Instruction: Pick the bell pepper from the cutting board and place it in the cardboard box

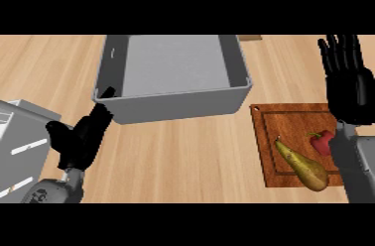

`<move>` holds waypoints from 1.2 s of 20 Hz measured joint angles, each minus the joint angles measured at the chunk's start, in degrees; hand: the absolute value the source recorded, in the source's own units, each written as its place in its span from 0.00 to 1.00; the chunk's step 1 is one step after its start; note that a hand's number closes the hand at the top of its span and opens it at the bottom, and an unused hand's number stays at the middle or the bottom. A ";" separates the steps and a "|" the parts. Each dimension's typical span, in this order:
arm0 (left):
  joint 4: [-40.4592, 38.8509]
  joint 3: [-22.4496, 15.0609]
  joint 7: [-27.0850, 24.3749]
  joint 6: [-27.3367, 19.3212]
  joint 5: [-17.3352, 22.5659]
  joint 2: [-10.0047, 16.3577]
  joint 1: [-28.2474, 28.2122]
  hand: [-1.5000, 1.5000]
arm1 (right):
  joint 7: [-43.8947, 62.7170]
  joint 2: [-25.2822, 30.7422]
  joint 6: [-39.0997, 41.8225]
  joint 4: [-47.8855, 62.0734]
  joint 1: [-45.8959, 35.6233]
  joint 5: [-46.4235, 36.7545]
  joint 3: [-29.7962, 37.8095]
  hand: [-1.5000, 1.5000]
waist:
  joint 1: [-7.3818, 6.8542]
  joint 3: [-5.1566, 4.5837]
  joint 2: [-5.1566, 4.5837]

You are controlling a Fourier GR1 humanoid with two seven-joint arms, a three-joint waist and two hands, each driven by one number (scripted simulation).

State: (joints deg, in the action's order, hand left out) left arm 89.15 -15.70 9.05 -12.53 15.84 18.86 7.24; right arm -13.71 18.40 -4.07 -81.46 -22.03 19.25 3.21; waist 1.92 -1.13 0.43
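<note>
Looking down over the wooden counter point(183, 155), we see our right hand point(350, 86) held flat and released, fingers straight and spread, pointing away from us and holding nothing. It shows at the far right of the view, its heel over the far right corner of the cutting board point(275, 126). The bell pepper point(321, 142) is in neither hand. It lies on the board, nearer to us than the right palm and right beside the inner side of our right forearm point(355, 165), which hides part of it. Whether the forearm touches the pepper or passes above it, we cannot tell. Just left of the pepper, a long yellow-green, pear-shaped fruit point(302, 165) lies aslant on the same board, apart from the pepper by a strip of wood.

The grey box point(183, 108) stands to the left of the right hand and farther from us than the board, its near right corner close to the board's far left corner.

Our left hand point(81, 136) is also open and holds nothing, fingers straight and close together, pointing toward the box's near left corner. The longest fingertip overlaps that corner in the view, and we cannot tell whether it touches the wall. Left of this hand, at the view's edge, sits a grey unit point(18, 136) with pale bars on it.
</note>
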 measured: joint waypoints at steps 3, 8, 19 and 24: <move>-1.69 1.98 -1.14 -0.67 -1.61 -0.84 1.03 0.50 | -0.03 3.91 7.92 0.10 1.79 0.57 -1.79 0.00 | -0.88 0.47 -0.40; -5.42 5.65 -0.72 -4.27 -6.63 -2.85 3.68 0.50 | -2.82 14.36 20.28 -2.65 1.35 -6.01 -7.24 0.00 | -2.94 0.43 -0.15; -7.95 13.42 -2.44 -6.07 -16.38 -4.79 3.31 0.50 | -26.04 29.37 33.37 2.22 8.27 -15.96 -11.95 0.00 | -3.60 1.37 -1.68; -8.20 13.05 -2.12 -4.98 -18.52 -5.02 3.86 0.50 | -32.75 36.07 27.58 2.96 7.04 -24.16 -12.97 0.00 | -4.32 1.23 -1.65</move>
State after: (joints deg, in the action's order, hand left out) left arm 80.95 -2.65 6.94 -17.51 -2.67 13.84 11.10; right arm -46.46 54.47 23.51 -78.49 -14.99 -4.92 -9.75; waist -2.39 0.11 -1.22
